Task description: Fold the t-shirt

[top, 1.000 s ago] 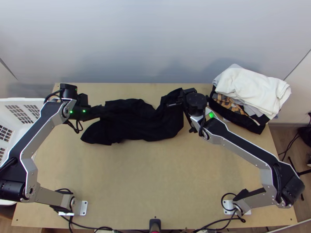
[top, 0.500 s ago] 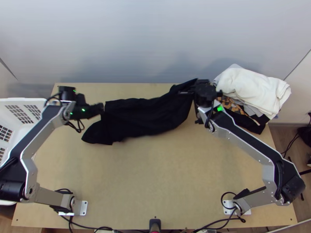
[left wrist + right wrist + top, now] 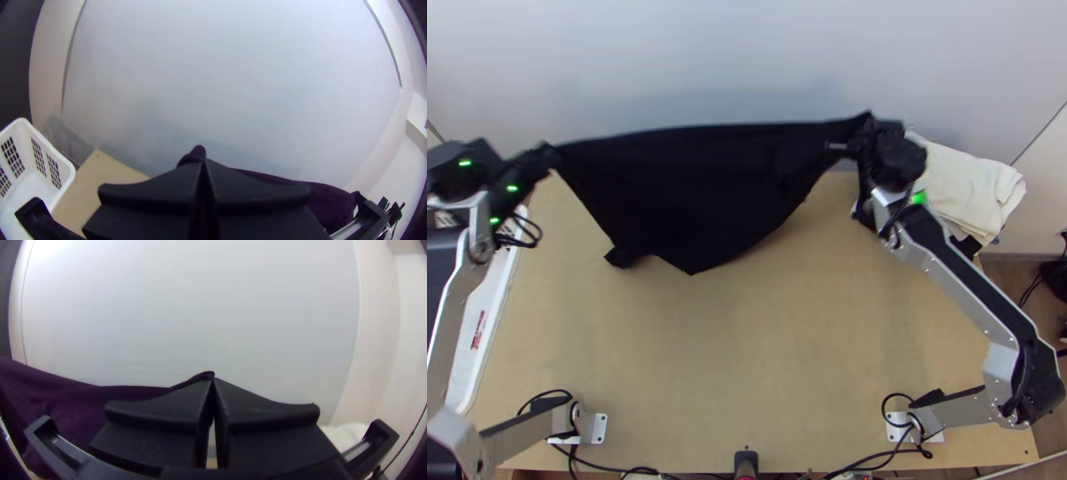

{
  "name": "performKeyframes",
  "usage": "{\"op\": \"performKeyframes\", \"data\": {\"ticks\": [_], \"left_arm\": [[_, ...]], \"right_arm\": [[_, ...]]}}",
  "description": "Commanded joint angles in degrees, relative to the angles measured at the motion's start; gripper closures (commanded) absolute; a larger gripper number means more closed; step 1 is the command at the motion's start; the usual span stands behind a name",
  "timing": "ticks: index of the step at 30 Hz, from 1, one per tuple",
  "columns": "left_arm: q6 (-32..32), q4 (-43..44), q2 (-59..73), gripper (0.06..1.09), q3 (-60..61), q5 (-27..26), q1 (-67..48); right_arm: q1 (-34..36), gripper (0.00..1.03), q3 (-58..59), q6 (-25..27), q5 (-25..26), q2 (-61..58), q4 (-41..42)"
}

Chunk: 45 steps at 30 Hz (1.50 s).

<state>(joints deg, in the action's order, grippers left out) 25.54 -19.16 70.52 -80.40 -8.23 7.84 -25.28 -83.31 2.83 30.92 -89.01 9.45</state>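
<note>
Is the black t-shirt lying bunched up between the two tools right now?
No, the t-shirt is stretched between the left tool and right tool, its lower part hanging down.

T-shirt, black, one: stretched between two end effectors

You have one plain black t-shirt (image 3: 691, 188), seen purple-tinged in both wrist views. Upper edge: drawn nearly straight across the far side of the bench (image 3: 747, 352), one end in your left end effector (image 3: 549, 154), the other in your right (image 3: 865, 132). Body: opened out, hanging slack, narrowing to a low point, with a small bunched end beside it. Contact with the bench: cannot be told.
</note>
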Motion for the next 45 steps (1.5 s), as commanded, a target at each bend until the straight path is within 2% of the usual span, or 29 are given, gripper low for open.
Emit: {"op": "performKeyframes", "data": {"ticks": [1, 5, 9, 16, 20, 23, 25, 27, 31, 37, 40, 45], "left_arm": [[-3.57, 2.46, -7.24, 1.05, -2.74, 4.63, 4.12], [-4.45, 2.46, -11.63, 1.05, -3.62, 4.63, 4.47], [-4.89, 3.78, -16.03, 1.05, -3.89, 5.33, 4.82], [-5.41, 6.24, -20.86, 1.05, -4.85, 5.94, 8.07], [-5.68, 6.06, -24.29, 1.05, -4.5, 5.94, 8.42], [-4.27, 2.19, -26.93, 1.05, -5.47, 5.86, 8.51], [-1.9, -5.1, -27.89, 1.05, -7.67, 5.86, 8.42], [-0.49, -8.62, -29.83, 1.05, -7.31, 5.86, 8.42], [1.35, -14.5, -33.78, 1.05, -4.24, 5.77, 8.34], [2.23, -22.68, -39.85, 1.05, -1.86, 4.1, 7.55], [0.3, -26.11, -42.92, 1.05, -1.34, 1.99, 6.93], [-0.67, -35.07, -48.37, 1.05, 1.83, 1.55, 4.29]], "right_arm": [[5.33, 1.0, -12.84, 10.27, -9.21, -0.46, 1.01], [5.77, 1.0, -17.68, 10.79, -12.46, 2.0, 0.04], [2.6, 1.0, -22.69, 10.79, -13.07, 6.57, -5.94], [0.4, 1.0, -22.51, 10.7, -13.07, 17.29, -5.94], [-1.27, 1.0, -18.73, 10.44, -13.07, 24.94, -6.2], [-3.81, 1.0, -13.9, 10.44, -13.07, 31.88, -8.31], [-4.78, 1.0, -11.0, 10.35, -12.99, 36.45, -10.95], [-5.48, 1.0, -7.57, 9.91, -12.99, 41.11, -13.23], [-6.19, 1.0, -1.24, 5.43, -13.07, 49.64, -18.59], [-5.92, 1.0, -0.8, -6.43, -13.07, 58.07, -37.58], [-6.01, 1.0, 0.16, -10.92, -13.16, 61.77, -47.51], [-6.01, 1.0, 5.35, -16.37, -14.74, 66.16, -55.95]]}}
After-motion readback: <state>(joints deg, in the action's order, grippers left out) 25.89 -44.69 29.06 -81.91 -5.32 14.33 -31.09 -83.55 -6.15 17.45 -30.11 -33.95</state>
